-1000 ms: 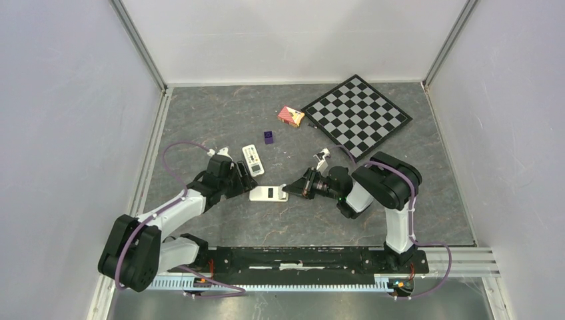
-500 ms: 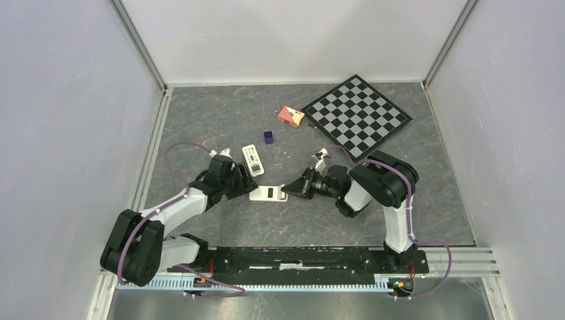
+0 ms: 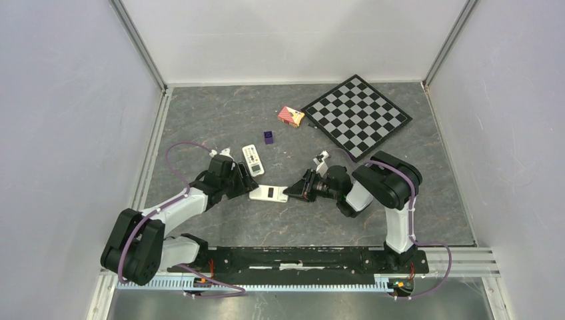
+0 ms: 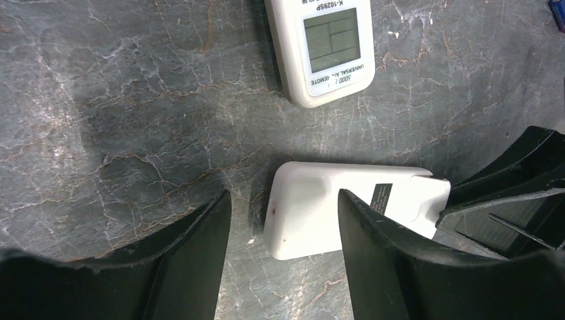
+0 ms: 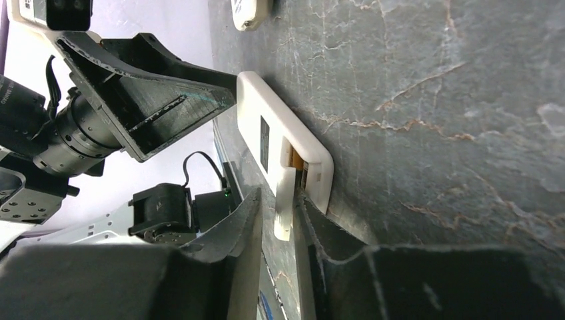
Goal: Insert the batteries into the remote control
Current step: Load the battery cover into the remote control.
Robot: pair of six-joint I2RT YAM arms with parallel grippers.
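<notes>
From above, your remote control point(image 3: 268, 193) lies back-up on the grey table point(image 3: 220, 120) between the two arms. The left gripper point(image 3: 244, 181) is at one end and the right gripper point(image 3: 291, 193) at the other. A second remote point(image 3: 252, 160) lies face-up just beyond.

At your left wrist, the fingers point(image 4: 193, 267) stand wide apart and hold nothing. The remote's rounded end lies in the gap and touches neither.

At your right wrist, the jaws are only narrowly parted. The battery cover point(image 5: 285, 207) juts off the remote's end into that gap. It rests against one finger, with a sliver of space at the other. You can see that the opened bay contains batteries.
</notes>
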